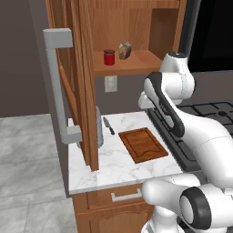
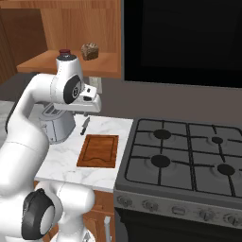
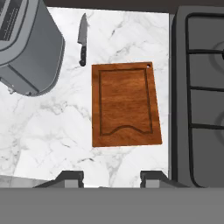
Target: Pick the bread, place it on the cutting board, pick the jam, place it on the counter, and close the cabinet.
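Observation:
The bread (image 1: 125,50), a brownish crusty chunk, sits on the shelf of the open cabinet (image 1: 82,82) next to the red jam (image 1: 109,57) jar. In the right base view the bread (image 2: 90,51) shows beside the jam (image 2: 64,51), which is half hidden behind my arm. The reddish-brown cutting board (image 3: 124,105) lies bare on the white marble counter (image 3: 52,127). My gripper (image 3: 112,177) hangs high above the board's near end and points straight down. Its fingers stand apart with nothing between them.
A grey toaster (image 3: 30,48) stands at the counter's left, with a knife (image 3: 82,39) lying beside it. The stove (image 3: 201,96) borders the counter on the right. The cabinet door's long grey handle (image 1: 57,86) juts out over the counter's left edge.

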